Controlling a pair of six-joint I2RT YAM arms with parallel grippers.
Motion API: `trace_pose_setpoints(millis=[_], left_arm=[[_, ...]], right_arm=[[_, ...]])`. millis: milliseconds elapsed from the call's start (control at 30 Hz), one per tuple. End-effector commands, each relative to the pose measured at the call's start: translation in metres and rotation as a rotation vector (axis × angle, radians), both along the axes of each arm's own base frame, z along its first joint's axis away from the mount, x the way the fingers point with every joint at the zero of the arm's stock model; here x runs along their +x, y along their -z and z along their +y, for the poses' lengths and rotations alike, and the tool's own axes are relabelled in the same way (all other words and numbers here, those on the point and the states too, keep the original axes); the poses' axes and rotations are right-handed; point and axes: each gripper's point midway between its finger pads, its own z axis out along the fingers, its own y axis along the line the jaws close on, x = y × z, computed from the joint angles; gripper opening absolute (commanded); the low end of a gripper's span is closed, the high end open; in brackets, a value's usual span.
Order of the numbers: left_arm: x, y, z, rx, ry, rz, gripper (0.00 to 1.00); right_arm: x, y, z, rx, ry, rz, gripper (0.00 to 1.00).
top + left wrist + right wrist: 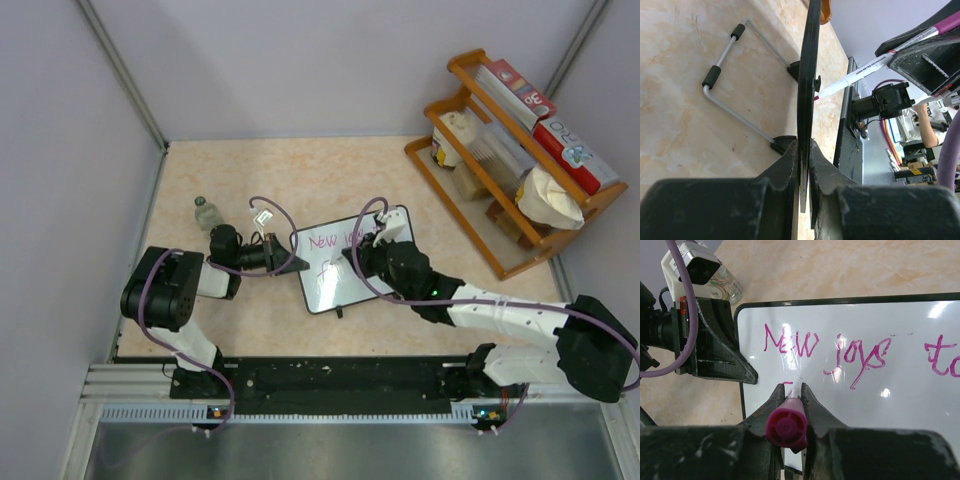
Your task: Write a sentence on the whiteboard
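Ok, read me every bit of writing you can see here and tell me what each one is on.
"New joys to": pink handwritten sentence on the small black-framed glossy whiteboard; its second line is mostly hidden behind the pink-capped white marker.
Red boxes on the wooden rack: white lettering, too blurred to read.
Print on the marker's barrel: too small to read.
Label on the small clear bottle: blurred.
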Motion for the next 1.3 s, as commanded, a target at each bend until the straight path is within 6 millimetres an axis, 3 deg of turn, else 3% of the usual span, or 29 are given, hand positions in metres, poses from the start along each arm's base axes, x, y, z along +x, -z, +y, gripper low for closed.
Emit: trace_pose_setpoints(millis=[0,300,1000,1267], left_arm=[[0.0,-0.003,0.0,-0.007,0.007,-0.019,0.0],[0.0,-0.003,0.001,-0.007,0.005,-0.021,0.0],[0.0,-0.003,0.0,-0.007,0.005,-0.018,0.0],[0.0,-0.003,0.0,-0.007,0.007,-0.018,0.0]], right_arm=[[0.009,-0.024,0.004,0.054,0.016,-0.037,0.0],[0.0,-0.038,-0.011,0.086,0.024,-0.061,0.0],[0.001,-0.002,-0.016,0.012,0.045,-0.011,0.0],[0.001,-0.006,-0.015,0.024,0.045,-0.025,0.0]])
